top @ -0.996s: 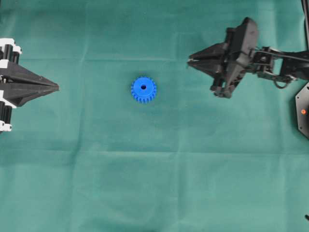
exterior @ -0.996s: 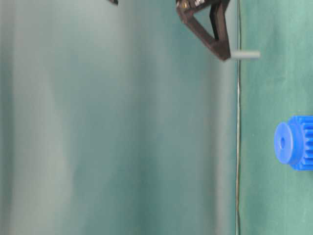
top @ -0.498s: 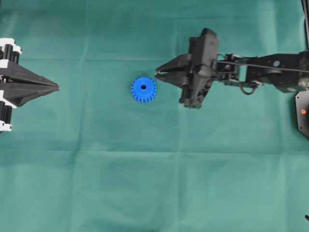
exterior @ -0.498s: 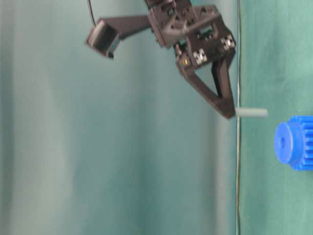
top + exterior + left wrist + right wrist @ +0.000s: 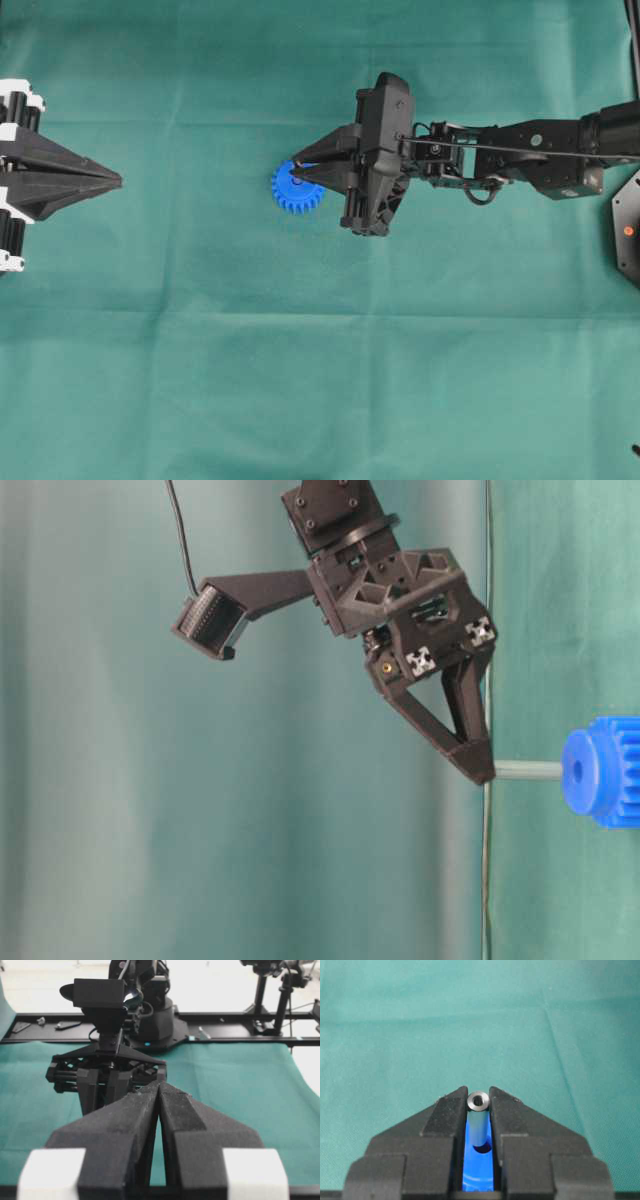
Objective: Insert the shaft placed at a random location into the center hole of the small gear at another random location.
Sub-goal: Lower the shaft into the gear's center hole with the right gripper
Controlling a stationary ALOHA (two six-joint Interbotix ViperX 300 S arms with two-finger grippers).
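robot lab, green cloth (image 5: pixel 300 350), camera stands (image 5: pixel 272 995)

One blue gear (image 5: pixel 292 190) on the green cloth (image 5: pixel 300 350), one silver pin (image 5: pixel 528 770) in play, two black grippers, one on the left (image 5: pixel 118 181) and one on the right (image 5: pixel 296 172), and one camera (image 5: pixel 210 623) riding on the right arm.

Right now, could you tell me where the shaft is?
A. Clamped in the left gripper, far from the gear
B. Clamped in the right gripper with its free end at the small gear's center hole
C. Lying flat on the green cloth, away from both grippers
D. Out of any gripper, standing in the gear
B: the table-level view shows the shaft pinched at the tip of the right gripper, its other end meeting the hub face of the small gear at the center hole.
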